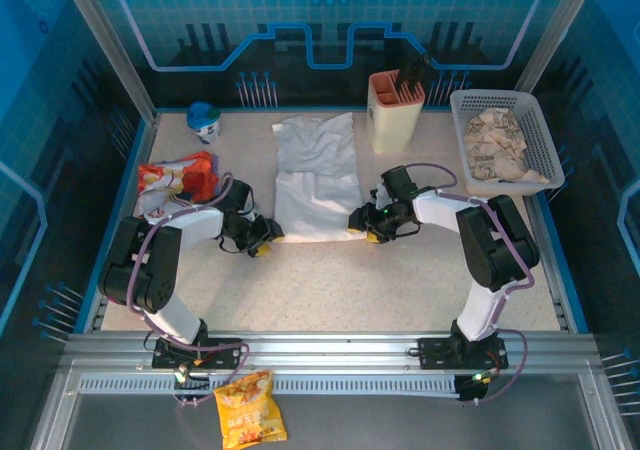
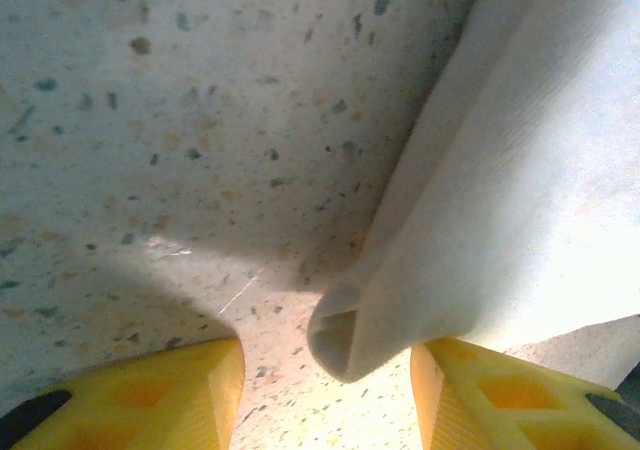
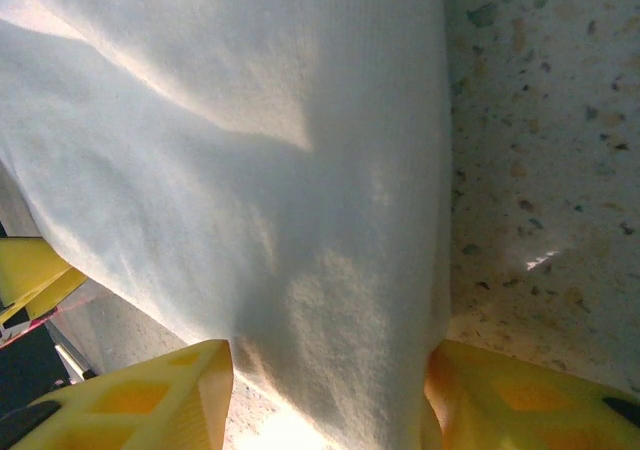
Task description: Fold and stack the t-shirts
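Two grippers: we see both low on the speckled pale tabletop (image 1: 400,280), one at each near corner of the cloth.
Task thing: one white soft-fabric t-shirt (image 1: 318,185) lies mid-table as a long strip running away from the arms, flat at the near end and rumpled at the far end.
Left gripper (image 1: 262,242): at the shirt's near-left corner; in its wrist view (image 2: 325,410) the yellow fingers (image 2: 170,390) stand apart, and a folded edge of the shirt (image 2: 520,190) sits between them against one finger, with bare table beside the other.
Right gripper (image 1: 362,228): at the near-right corner; in its wrist view (image 3: 330,400) shirt fabric (image 3: 250,170) fills the gap between the yellow fingers (image 3: 150,400); we cannot tell whether they pinch it.
Left side: orange snack bags (image 1: 178,180) and a small blue-capped jar (image 1: 204,120).
Far right: a tall beige tub (image 1: 396,110) beside a white plastic mesh basket (image 1: 548,145) of crumpled pale material.
Near rail: a yellow snack bag (image 1: 250,408).
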{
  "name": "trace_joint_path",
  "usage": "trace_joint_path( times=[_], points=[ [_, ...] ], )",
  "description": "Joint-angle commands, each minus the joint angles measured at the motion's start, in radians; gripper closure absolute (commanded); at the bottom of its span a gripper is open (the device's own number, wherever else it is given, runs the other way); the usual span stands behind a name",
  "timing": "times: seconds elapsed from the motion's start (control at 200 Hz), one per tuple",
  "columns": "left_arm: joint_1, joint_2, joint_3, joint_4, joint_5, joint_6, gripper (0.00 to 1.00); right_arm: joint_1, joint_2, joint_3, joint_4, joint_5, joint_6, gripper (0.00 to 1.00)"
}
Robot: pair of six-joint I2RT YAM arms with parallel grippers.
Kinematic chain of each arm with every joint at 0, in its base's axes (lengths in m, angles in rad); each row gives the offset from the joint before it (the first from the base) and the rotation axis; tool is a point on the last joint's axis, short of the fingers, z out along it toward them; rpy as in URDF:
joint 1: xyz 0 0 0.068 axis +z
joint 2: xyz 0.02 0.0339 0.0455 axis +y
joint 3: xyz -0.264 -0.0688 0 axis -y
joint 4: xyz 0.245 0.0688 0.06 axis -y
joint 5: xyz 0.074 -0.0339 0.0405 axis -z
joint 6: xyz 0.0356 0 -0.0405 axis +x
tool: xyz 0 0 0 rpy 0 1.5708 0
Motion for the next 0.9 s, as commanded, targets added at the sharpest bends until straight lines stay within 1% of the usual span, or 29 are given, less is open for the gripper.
trace_joint_path(
  times=[0.0, 0.225, 0.355, 0.495, 0.58, 0.605, 0.665, 0.715, 0.785, 0.895],
  points=[
    [-0.020, 0.032, 0.045, 0.192, 0.035, -0.003, 0.51, 0.011, 0.006, 0.021, 0.004, -0.004, 0.008, 0.46],
    [-0.019, 0.040, 0.032, 0.187, 0.018, 0.005, 0.52, 0.009, 0.008, 0.015, 0.008, -0.005, 0.011, 0.47],
    [-0.017, 0.039, 0.026, 0.179, 0.001, 0.005, 0.56, 0.009, 0.007, 0.014, 0.007, -0.005, 0.013, 0.50],
    [-0.017, 0.017, 0.016, 0.146, -0.019, 0.011, 0.63, 0.007, 0.001, 0.006, 0.013, -0.004, 0.020, 0.61],
    [-0.017, 0.000, -0.007, 0.131, -0.026, 0.012, 0.74, 0.008, -0.010, -0.003, 0.013, 0.002, 0.024, 0.75],
    [-0.017, -0.006, -0.018, 0.130, -0.029, 0.011, 0.77, 0.007, -0.014, -0.006, 0.011, 0.006, 0.023, 0.78],
    [-0.017, -0.020, -0.039, 0.128, -0.026, 0.005, 0.88, 0.008, -0.030, -0.018, 0.006, 0.010, 0.022, 0.86],
    [-0.018, -0.033, -0.059, 0.127, -0.019, -0.001, 0.93, 0.007, -0.047, -0.026, -0.005, 0.012, 0.019, 0.92],
    [-0.022, -0.066, -0.093, 0.118, -0.015, -0.006, 0.96, 0.007, -0.077, -0.045, -0.028, 0.016, 0.005, 0.96],
    [-0.034, -0.143, -0.157, 0.090, -0.027, -0.010, 0.97, 0.009, -0.152, -0.098, -0.051, 0.033, -0.004, 1.00]
  ],
)
